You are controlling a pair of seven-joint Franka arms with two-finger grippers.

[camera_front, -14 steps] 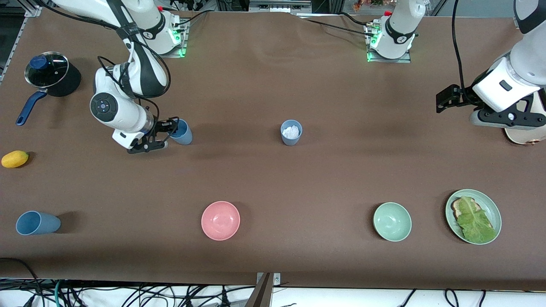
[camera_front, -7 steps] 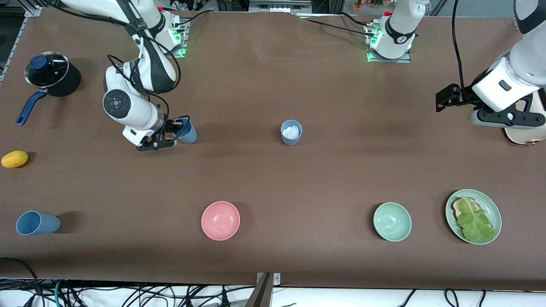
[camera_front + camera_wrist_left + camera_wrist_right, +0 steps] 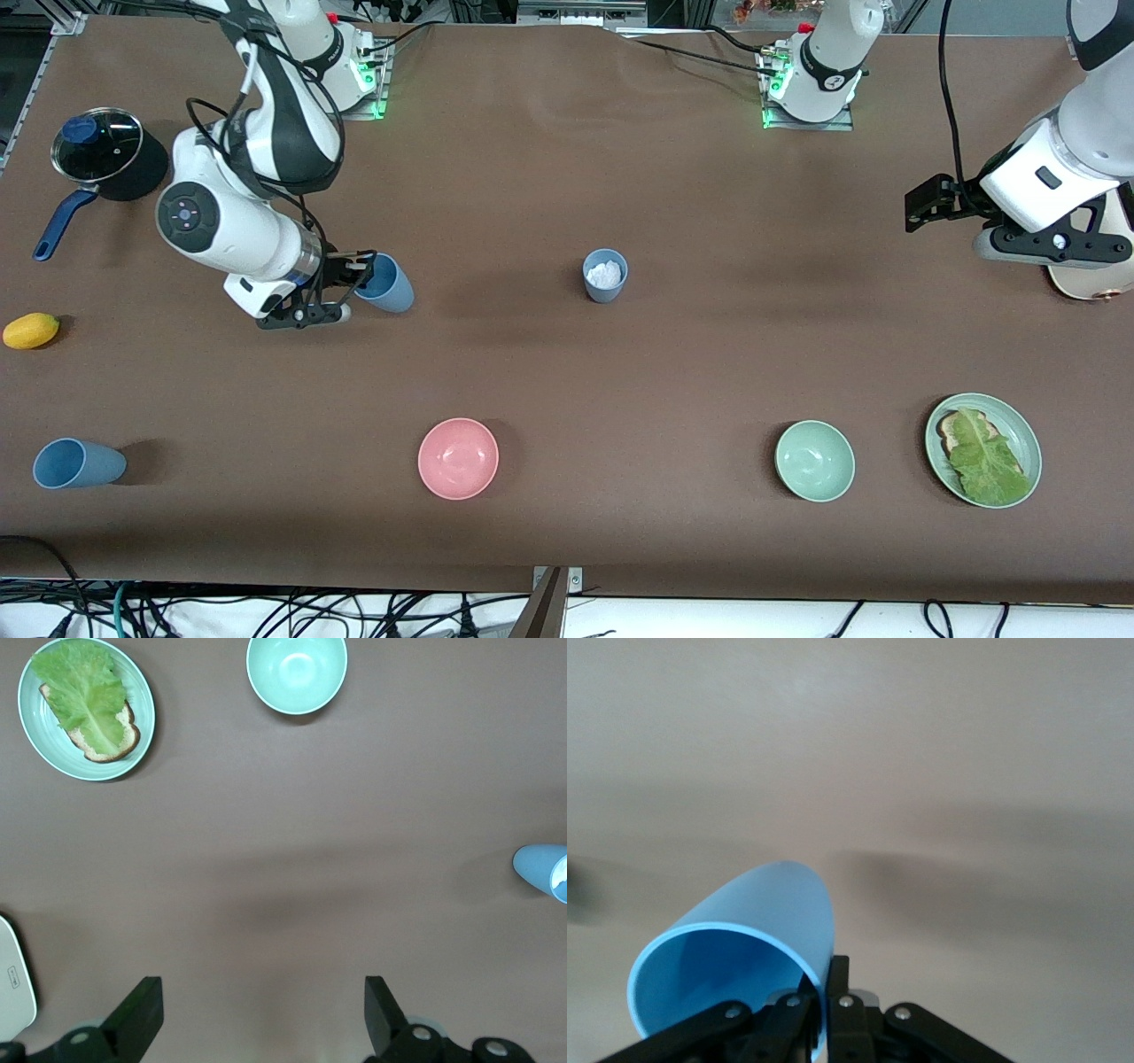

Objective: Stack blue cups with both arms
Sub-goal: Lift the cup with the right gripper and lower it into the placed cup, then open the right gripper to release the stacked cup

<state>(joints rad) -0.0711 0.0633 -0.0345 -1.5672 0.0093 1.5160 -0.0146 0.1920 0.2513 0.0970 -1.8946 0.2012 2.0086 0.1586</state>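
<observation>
A: What sits nearest the camera?
B: A slate blue cup standing upright, at the right arm's end.
A: And the right gripper?
B: Clamped on the sky blue cup's rim, cup tilted above the table.
A: The left gripper?
B: Waiting, fingers spread, over its own end.

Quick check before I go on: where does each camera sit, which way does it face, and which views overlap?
Front view: high across the table, facing both bases; shows both arms, the right gripper shut on the sky blue cup.
Left wrist view: looks down past the open left gripper at the green bowl.
Right wrist view: looks past the shut gripper at that cup.
Shared: the front and left wrist views both show the bowl.
</observation>
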